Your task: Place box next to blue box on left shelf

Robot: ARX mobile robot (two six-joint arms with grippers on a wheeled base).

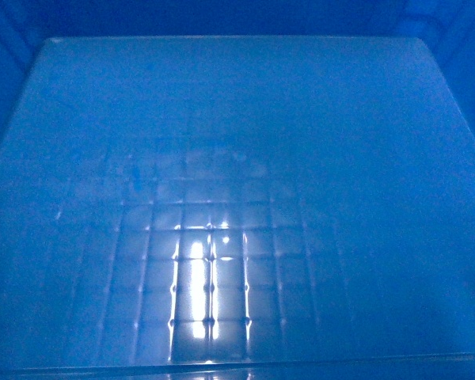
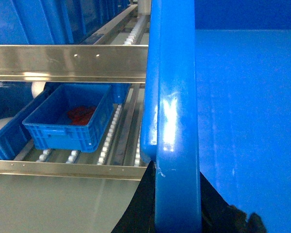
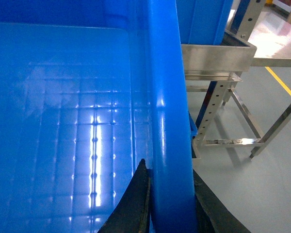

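Note:
The box [image 1: 237, 198], a big bright-blue crate, fills the head view with its gridded floor. My left gripper [image 2: 177, 194] is shut on its thick left rim [image 2: 177, 121], one black finger [image 2: 140, 204] outside and one inside. My right gripper [image 3: 170, 182] is shut on the right rim [image 3: 165, 97], which its dark fingers [image 3: 136, 199] straddle. A smaller blue box [image 2: 68, 119] holding something red [image 2: 81, 114] sits on the roller shelf [image 2: 109, 138] to the left of the held crate, seen in the left wrist view.
Steel shelf rails [image 2: 68, 63] cross above and below [image 2: 63, 170] the roller level. More blue crates stand on the upper level [image 2: 48, 22] and at far left [image 2: 5, 136]. To the right are a steel rack frame [image 3: 218, 58] and grey floor with a yellow line [image 3: 281, 82].

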